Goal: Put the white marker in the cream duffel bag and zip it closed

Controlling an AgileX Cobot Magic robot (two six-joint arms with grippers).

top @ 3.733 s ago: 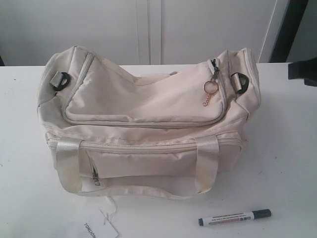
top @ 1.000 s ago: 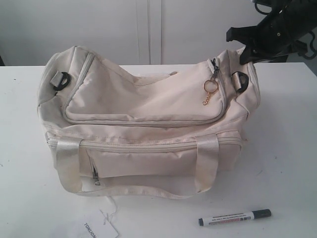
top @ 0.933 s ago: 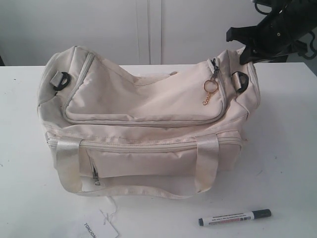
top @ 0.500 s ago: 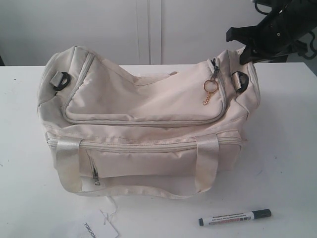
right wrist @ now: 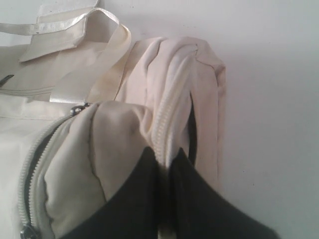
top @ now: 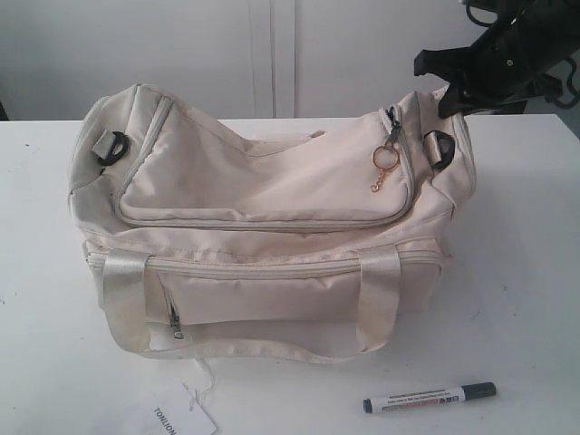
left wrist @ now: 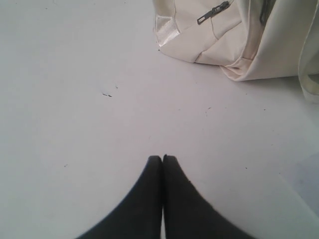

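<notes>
At the end of the cream duffel bag, the right gripper has its two black fingers drawn almost together on a raised fold of cream fabric that carries the zip seam, pinching that ridge between them. Just beside the gripper, on the bag's end panel, sits a black D-ring, and a little further in along the top hangs the gold ring charm from a zip pull. The top zip runs open across the bag away from the gripper. The shiny webbing handles lie on the side of the bag away from the gripper. The white marker lies flat on the white table, well apart from the right gripper, across the bag from it and clear of the fabric. A paper tag lies still further off. The left gripper hangs over bare table with its fingers pressed together on nothing, a corner of the bag near it.
</notes>
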